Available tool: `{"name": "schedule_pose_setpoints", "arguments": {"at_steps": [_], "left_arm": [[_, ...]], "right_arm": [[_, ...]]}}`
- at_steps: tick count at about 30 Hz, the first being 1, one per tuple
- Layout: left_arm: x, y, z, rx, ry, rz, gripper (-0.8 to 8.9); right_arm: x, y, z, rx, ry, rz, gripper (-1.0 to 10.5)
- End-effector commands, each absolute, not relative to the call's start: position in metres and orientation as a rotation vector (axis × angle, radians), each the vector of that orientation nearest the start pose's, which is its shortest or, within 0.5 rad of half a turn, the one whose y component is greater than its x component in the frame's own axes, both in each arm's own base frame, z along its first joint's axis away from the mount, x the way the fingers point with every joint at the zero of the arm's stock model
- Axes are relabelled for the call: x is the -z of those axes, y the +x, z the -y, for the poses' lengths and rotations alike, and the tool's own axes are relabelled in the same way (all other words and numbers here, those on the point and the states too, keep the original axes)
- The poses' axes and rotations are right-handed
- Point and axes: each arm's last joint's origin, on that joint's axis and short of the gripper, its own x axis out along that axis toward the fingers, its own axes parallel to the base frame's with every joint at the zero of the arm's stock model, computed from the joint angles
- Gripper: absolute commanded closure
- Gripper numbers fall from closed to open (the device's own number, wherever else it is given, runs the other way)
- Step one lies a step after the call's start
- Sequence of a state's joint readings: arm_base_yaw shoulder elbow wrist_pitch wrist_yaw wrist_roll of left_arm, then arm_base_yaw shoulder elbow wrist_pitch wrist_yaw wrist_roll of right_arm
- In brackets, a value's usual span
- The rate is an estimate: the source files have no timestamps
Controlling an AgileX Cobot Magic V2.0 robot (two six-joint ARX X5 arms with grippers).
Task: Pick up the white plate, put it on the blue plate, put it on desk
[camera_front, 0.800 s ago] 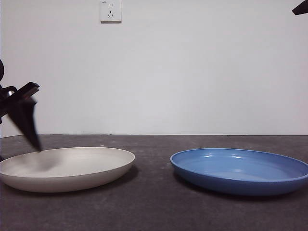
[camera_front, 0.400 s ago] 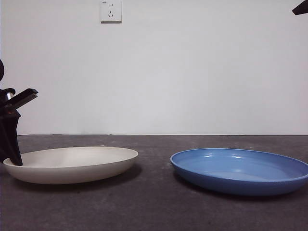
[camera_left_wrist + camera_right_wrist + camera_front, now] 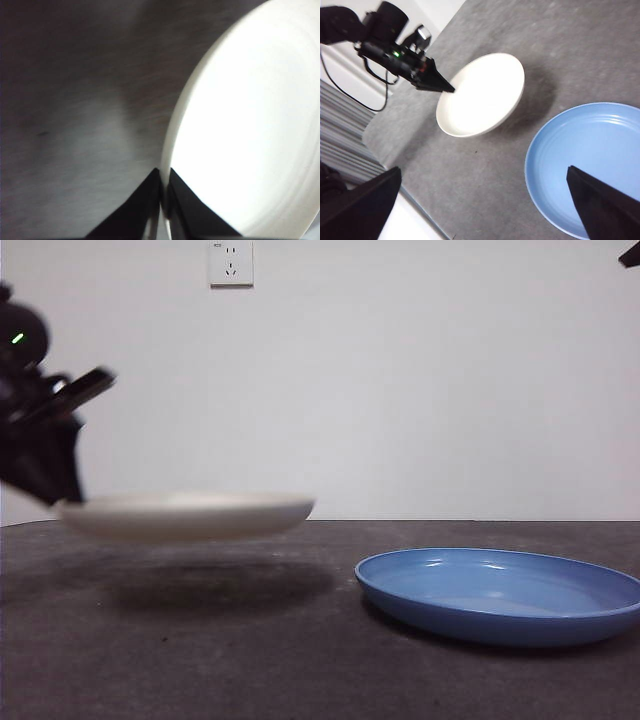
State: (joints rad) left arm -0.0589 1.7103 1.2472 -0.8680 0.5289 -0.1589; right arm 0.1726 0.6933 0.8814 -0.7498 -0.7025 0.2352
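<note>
While the left tool [image 3: 62,495] is clamping the white plate [image 3: 190,515] by its rim, clear of the surface [image 3: 300,660], the blue plate [image 3: 500,595] is lying directly beside it. The right tool [image 3: 485,210] is waiting spread wide above.

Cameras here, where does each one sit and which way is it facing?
Front view: low at table height, looking level across the desk at the lifted white plate and blue plate; left gripper at the plate's rim.
Left wrist view: on the left arm, looking down at the clamped rim.
Right wrist view: high, looking down; open right gripper.
All three show the white plate.
</note>
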Motion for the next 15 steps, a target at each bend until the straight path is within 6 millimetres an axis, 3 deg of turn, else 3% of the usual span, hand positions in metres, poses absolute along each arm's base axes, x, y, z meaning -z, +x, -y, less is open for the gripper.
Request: {"name": "schedule_pose_setpoints", "arguments": {"at_steps": [1,9,15], "left_arm": [[-0.238,0.333,0.054,0.412,-0.430,-1.344,7.98],[-0.284,0.330,0.123,0.517,-0.281,-1.267,7.98],[-0.289,0.330,0.175,0.621,-0.226,-1.268,7.98]], "right_arm": [[-0.339,0.114,-0.038,-0.760,0.331,-0.647,2.5],[-0.358,0.098,-0.033,-0.667,0.214,-0.662,2.5],[-0.377,0.086,-0.030,-0.658,0.164,-0.633,2.5]]}}
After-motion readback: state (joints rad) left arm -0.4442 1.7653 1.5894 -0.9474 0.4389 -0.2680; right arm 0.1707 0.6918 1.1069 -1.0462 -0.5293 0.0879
